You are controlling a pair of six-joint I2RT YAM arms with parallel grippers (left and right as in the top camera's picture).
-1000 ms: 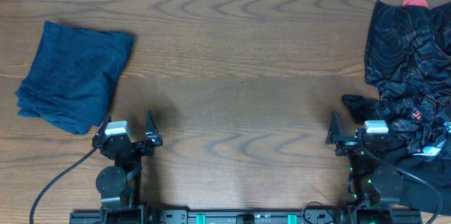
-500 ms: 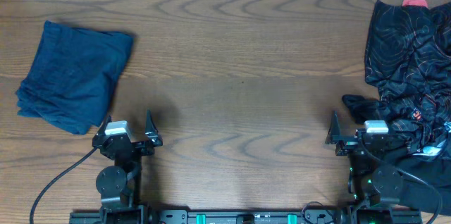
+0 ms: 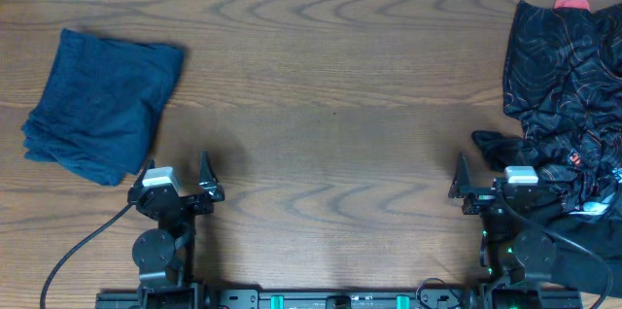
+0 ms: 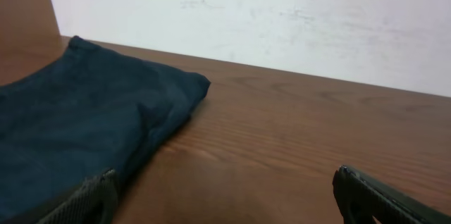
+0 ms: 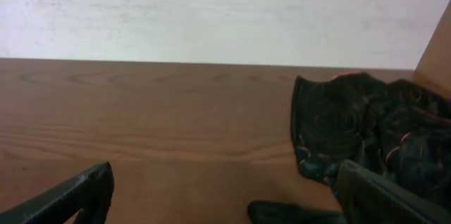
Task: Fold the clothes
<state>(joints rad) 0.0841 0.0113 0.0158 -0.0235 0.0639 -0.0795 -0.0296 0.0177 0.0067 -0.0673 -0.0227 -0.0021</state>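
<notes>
The clothes lie in two places. A navy garment [image 3: 102,105] sits folded at the table's left, also seen in the left wrist view [image 4: 77,125]. A black jersey with thin orange lines [image 3: 564,85] lies crumpled at the right edge, with a red scrap [image 3: 573,3] at its far end. My left gripper [image 3: 177,168] rests open near the front edge, just right of the navy garment's near corner, nothing between its fingers [image 4: 225,199]. My right gripper [image 3: 491,178] is open and empty too [image 5: 225,196], its right finger [image 5: 384,196] above the jersey pile [image 5: 352,125].
The wooden table [image 3: 330,85] stretches between the two piles. A white wall [image 5: 211,13] runs along its far edge. A dark cloth tip [image 5: 296,213] pokes out in front of the right gripper. A black cable [image 3: 78,251] loops by the left arm's base.
</notes>
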